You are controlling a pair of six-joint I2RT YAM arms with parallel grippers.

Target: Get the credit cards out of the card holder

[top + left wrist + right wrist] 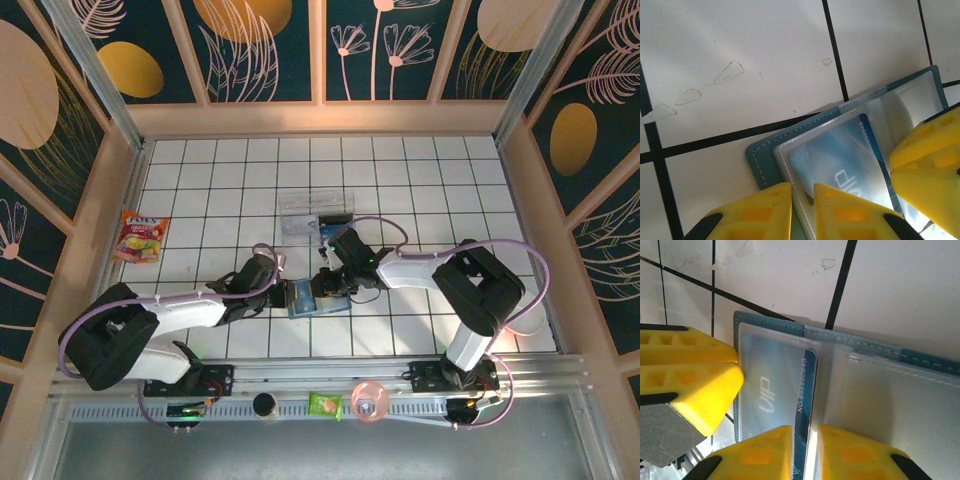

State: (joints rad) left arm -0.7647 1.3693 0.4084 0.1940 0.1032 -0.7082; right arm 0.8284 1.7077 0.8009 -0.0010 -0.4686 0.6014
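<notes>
Teal card holder (760, 155) is pinched by left hand (802, 192); blue credit card (775, 385), under right hand (806, 432), should be slid out flat.

Credit card (775, 390) reads "VIP"; "NO 8888…"

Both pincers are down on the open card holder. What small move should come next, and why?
Probably close the right pincer on the blue card's edge by the fold and draw it out of the sleeve, the left pincer steadying the card holder. The card sits inside its clear sleeve; both pincers' jaws stand narrow over those edges.
</notes>
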